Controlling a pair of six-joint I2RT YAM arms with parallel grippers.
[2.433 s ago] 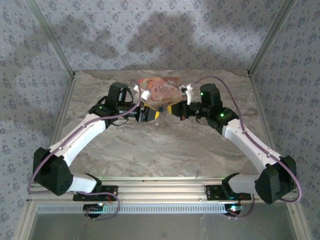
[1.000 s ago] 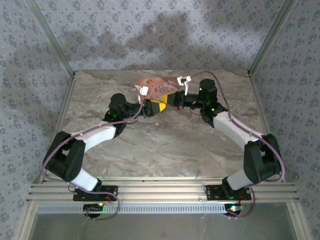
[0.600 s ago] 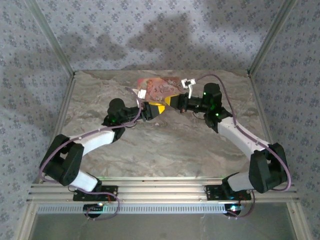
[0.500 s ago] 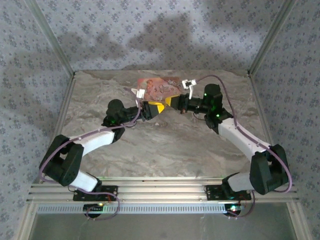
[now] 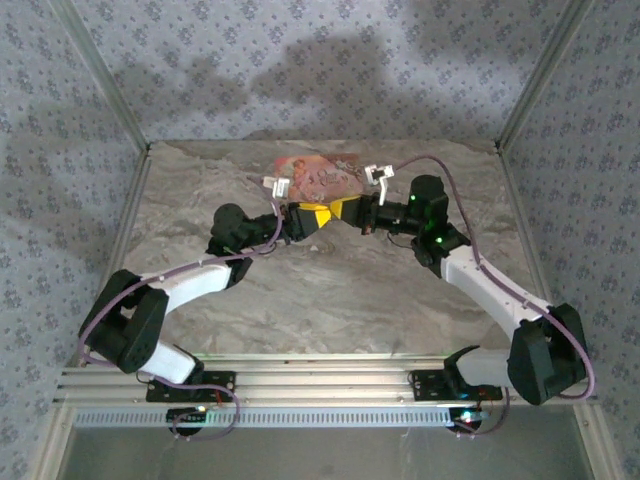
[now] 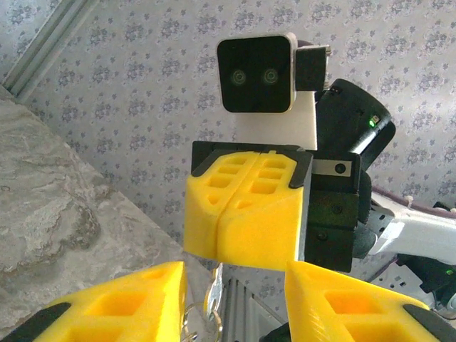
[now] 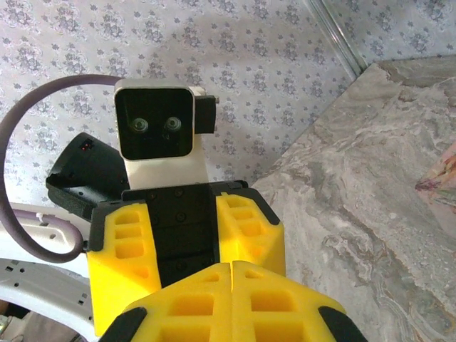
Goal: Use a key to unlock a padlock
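1. Just beyond the spot where the left pincer and the right pincer meet, we see a pink printed box lying flat; we cannot tell whether it touches either of them.
2. The desk is grey-beige marbled stone, spreading beneath and around both pincers.
3. From the right wrist, we see a pink corner on the stone, well to the right of that pincer.
4. Behind the pincers stands blue-grey wallpaper with small sprigs.
5. Pale metal posts slant up, well apart from the pincers on either side.
6. A ribbed metal rail lies well nearer to us than the pincers.
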